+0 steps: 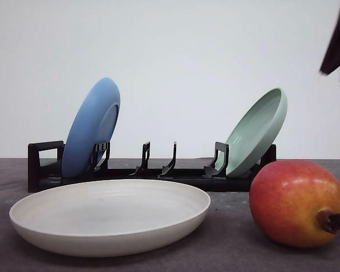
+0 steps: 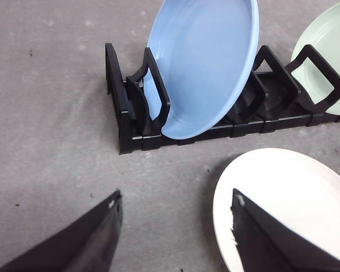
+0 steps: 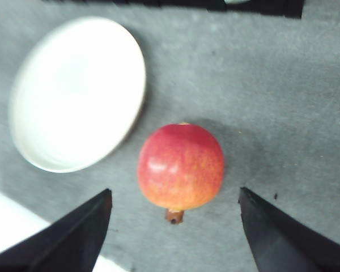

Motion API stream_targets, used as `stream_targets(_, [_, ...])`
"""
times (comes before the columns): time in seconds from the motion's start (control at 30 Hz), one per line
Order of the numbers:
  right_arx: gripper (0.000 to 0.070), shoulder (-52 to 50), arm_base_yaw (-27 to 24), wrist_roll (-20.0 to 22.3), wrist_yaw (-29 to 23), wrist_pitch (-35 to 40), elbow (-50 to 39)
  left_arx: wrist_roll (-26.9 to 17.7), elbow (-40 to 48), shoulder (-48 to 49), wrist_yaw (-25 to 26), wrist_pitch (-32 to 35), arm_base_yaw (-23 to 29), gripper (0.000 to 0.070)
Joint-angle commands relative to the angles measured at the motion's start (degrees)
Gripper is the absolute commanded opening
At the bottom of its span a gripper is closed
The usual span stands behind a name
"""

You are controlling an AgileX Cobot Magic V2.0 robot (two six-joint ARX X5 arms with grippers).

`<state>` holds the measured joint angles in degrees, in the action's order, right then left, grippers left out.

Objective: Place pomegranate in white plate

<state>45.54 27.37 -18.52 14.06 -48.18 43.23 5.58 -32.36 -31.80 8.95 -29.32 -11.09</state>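
Glossy pomegranate [image 1: 297, 203], matte white plate [image 1: 110, 215], rough table [image 1: 232, 243]

We see a dark grey, matte worktop [image 1: 226, 249]. On it lie a wide, shallow off-white plate [image 1: 110, 215], a round red-orange pomegranate [image 1: 297, 203] just beside it, and a black plastic dish rack [image 1: 158, 170] toward the far edge.

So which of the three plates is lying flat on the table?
The white plate; the blue plate and the pale green plate stand tilted in the black rack.
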Motion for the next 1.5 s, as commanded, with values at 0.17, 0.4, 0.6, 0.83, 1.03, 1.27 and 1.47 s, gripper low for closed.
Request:
stream_targets(0.17, [0.0527,11.6,8.1,-3.4,-6.4,0.8,3.3,-1.9,-0.4,-0.5,-0.6,0.7,0.0,0.0364])
stream_targets(0.4, [0.0628,21.2,12.2,-7.3,-10.4,4.9,3.4,-2.7,-0.4,-0.5,-0.6,0.7,0.0,0.0358])
stream_targets(0.6, [0.0628,26.2,12.8,-9.0,-11.1,7.7,3.4,-3.2,-0.4,-0.5,-1.3,0.7,0.0,0.0358])
stream_targets(0.83, [0.0627,29.9,12.8,-9.2,-10.0,7.7,3.4,-3.2,-0.4,-0.5,-1.4,0.8,0.0,0.0355])
stream_targets(1.03, [0.0603,31.4,12.8,-9.2,-9.1,7.8,3.4,-3.2,-0.4,-0.5,-1.4,1.0,0.0,0.0355])
stream_targets(1.27, [0.0502,31.5,12.7,-8.1,-6.3,7.7,3.6,-3.3,-0.4,-0.5,-1.4,1.1,0.0,0.0355])
stream_targets(1.47, [0.0503,31.6,12.9,-1.8,-6.1,2.5,8.7,-3.4,-0.4,-0.5,-1.4,1.1,0.0,0.0355])
